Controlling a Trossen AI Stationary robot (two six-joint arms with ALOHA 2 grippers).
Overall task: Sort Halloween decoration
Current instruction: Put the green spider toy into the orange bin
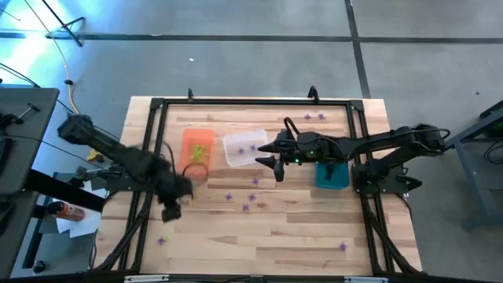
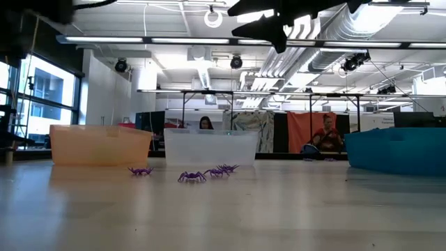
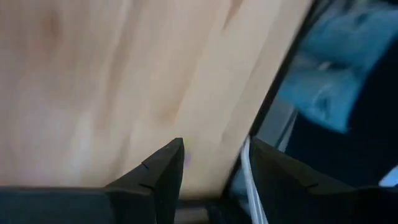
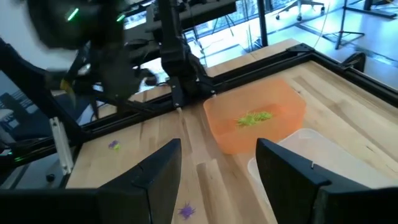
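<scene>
The Halloween decoration shows as tiny purple spidery trinkets [image 1: 246, 200] scattered on the wooden table, in the low view too [image 2: 191, 176]. Yellow-green ones [image 4: 254, 118] lie inside the orange bin [image 1: 196, 148]. My left gripper [image 1: 169, 209] hangs open and blurred above the table's left part, near the black frame rail [image 3: 261, 93], with nothing between its fingers [image 3: 165, 168]. My right gripper [image 1: 264, 155] stands open in the air over the clear bin [image 1: 245, 147], pointing toward the orange bin, and it is empty [image 4: 217, 149].
A teal bin [image 1: 332, 174] sits under the right arm. More purple trinkets lie at the far edge [image 1: 314, 118] and near right [image 1: 343, 246], and one near the left front [image 1: 163, 240]. A black frame rims the table. People are in the room behind [image 2: 325, 136].
</scene>
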